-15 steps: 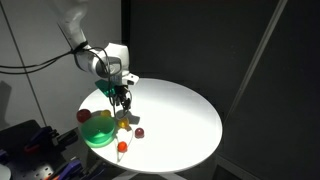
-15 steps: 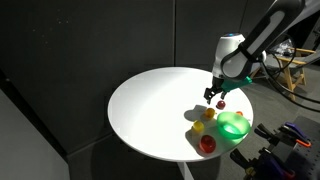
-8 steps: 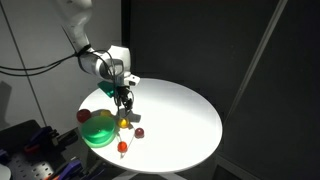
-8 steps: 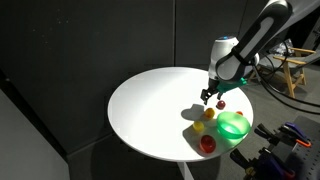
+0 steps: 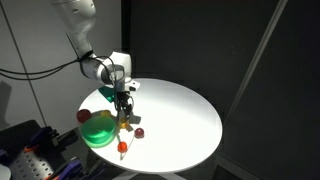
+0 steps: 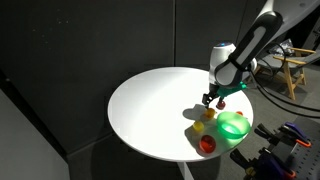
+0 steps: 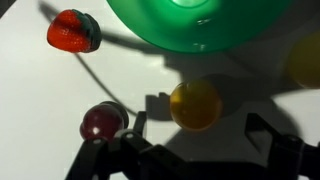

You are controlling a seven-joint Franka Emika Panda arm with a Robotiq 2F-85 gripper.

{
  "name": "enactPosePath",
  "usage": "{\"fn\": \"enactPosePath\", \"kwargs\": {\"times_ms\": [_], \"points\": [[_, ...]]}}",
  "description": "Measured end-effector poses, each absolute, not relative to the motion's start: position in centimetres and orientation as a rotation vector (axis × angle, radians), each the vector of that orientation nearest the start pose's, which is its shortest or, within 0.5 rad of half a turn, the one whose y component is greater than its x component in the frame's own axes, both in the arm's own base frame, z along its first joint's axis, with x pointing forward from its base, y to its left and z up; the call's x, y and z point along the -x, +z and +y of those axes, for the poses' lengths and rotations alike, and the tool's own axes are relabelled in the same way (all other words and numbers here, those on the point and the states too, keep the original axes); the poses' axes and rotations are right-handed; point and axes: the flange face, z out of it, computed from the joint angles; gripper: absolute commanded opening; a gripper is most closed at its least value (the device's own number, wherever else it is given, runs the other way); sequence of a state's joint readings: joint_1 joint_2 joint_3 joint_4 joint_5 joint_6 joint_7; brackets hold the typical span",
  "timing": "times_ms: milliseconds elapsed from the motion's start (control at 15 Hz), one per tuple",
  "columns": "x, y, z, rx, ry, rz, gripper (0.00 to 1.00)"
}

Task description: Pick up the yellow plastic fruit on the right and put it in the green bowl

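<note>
- We see a round white table against a dark backdrop; its top fills the wrist view as a bright white surface.
- A green bowl stands near the table's edge.
- A red strawberry with a green cap lies just beside the bowl, close to the rim of the table.
- A yellow fruit sits near the bowl, apart from it.
- A dark red ball rests near that yellow fruit, not touching it.
- We find a second yellow fruit cut off by the wrist view's edge.
- A red ball lies near the table's edge.
</note>
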State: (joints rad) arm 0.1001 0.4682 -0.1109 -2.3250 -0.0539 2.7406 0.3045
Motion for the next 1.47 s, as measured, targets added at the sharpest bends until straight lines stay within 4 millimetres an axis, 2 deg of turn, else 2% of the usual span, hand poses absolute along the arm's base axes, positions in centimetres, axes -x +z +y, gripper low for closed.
{"fn": "enactPosePath", "kwargs": {"times_ms": [600,1467], "points": [[-50.9,12.6,-1.7,3.183,0.070,0.560,1.00],[-51.7,10.5,-0.6,3.196,0.070,0.532,1.00]]}}
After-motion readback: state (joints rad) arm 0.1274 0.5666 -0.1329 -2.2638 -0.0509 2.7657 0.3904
